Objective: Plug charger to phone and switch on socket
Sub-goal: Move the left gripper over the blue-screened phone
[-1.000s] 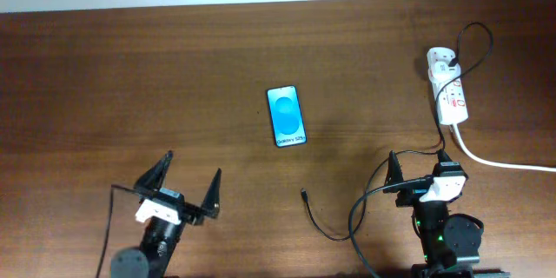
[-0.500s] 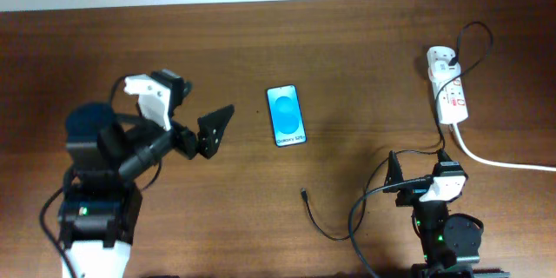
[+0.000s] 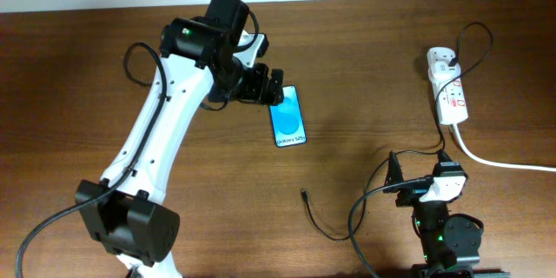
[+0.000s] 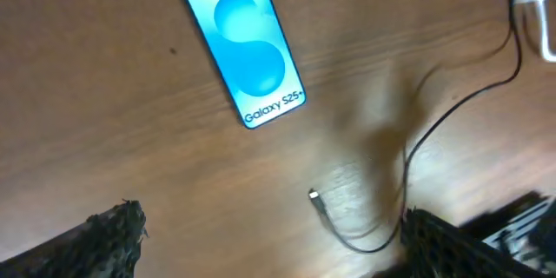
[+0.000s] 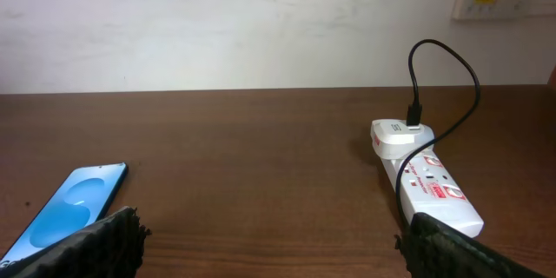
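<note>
Left fingers [image 4: 113, 236] apart, empty, poised beside far end of phone [image 3: 287, 115]. Right fingers [image 5: 104, 243] apart, empty, parked near table [image 3: 87, 69] edge. Loose charger [image 3: 304, 194] tip lies on table, apart from phone; socket [image 3: 449, 94] far right. Judged step: opening approach. Next: left fingers move in over phone's far end.

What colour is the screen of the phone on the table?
Bright blue, with a white strip at one end; the phone shows best in the left wrist view.
</note>
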